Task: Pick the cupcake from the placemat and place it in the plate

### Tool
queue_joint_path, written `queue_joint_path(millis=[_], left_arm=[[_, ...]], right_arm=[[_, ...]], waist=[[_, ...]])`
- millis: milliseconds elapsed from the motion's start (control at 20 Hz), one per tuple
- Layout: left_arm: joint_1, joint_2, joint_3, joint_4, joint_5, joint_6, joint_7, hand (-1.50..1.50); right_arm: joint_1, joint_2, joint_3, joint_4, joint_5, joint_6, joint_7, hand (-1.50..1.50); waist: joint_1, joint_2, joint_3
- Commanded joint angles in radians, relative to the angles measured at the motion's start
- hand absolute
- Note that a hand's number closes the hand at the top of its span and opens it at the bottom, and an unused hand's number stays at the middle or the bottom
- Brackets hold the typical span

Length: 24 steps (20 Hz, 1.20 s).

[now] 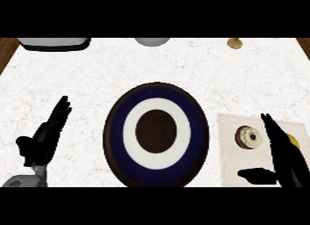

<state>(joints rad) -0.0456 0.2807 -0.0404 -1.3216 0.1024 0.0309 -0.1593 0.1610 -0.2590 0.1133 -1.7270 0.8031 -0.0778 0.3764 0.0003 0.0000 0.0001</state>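
Now, reading left to right across the white marbled tabletop [73, 74]: the left robot hand [45, 134] shows at about eight o'clock in the head view, open with fingers straight and pointing up toward twelve, resting near the edge and holding nothing. At the centre lies the plate [118, 132], a dark-rimmed oval with a navy band, a white ring and a dark brown middle; nothing sits on it. Just beside its right rim is the pale placemat [230, 171], at roughly four o'clock. On the placemat stands the cupcake [249, 136], seen from above as a brown wrapper round a pale top with a dark centre. The right robot hand [283, 154] hovers over the placemat, fingers straight and long, aimed toward twelve, thumb stuck out toward nine; it is spread open and grips nothing.

The relation that matters: the cupcake lies at about ten o'clock from the right palm, just beside the fingers on their thumb side and above the thumb. The right robot hand is far nearer than the left, which is well apart beyond the plate. By my judgement the pick is not yet made. The plate lies at nine o'clock from the cupcake.
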Motion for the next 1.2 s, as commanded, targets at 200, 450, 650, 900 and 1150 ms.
queue_joint_path(millis=[200,450,650,900,1150], left_arm=[[0.013,-0.051,0.004,-0.07,-0.049,0.013,0.051,0.0],[-0.063,-0.009,0.077,0.048,-0.035,-0.049,0.028,0.0],[-0.001,-0.008,0.064,-0.127,-0.028,-0.059,0.138,0.0],[0.01,-0.043,0.07,-0.039,-0.046,-0.023,0.057,0.0],[0.033,-0.044,0.069,-0.03,-0.057,-0.035,0.008,0.0]], right_arm=[[-0.06,0.024,-0.049,0.192,-0.036,-0.01,-0.155,1.5],[-0.117,-0.013,-0.089,0.27,-0.035,0.0,-0.25,1.5],[-0.178,0.031,-0.067,0.29,0.003,-0.011,-0.236,1.5],[0.227,0.034,-0.07,0.214,-0.063,-0.103,-0.386,1.5],[0.396,0.081,-0.053,0.083,-0.001,-0.27,-0.457,1.5]], waist=[[0.002,0.0,0.0],[-0.002,0.001,0.0],[0.005,0.0,0.0],[-0.032,-0.002,0.001],[-0.021,-0.003,-0.001]])
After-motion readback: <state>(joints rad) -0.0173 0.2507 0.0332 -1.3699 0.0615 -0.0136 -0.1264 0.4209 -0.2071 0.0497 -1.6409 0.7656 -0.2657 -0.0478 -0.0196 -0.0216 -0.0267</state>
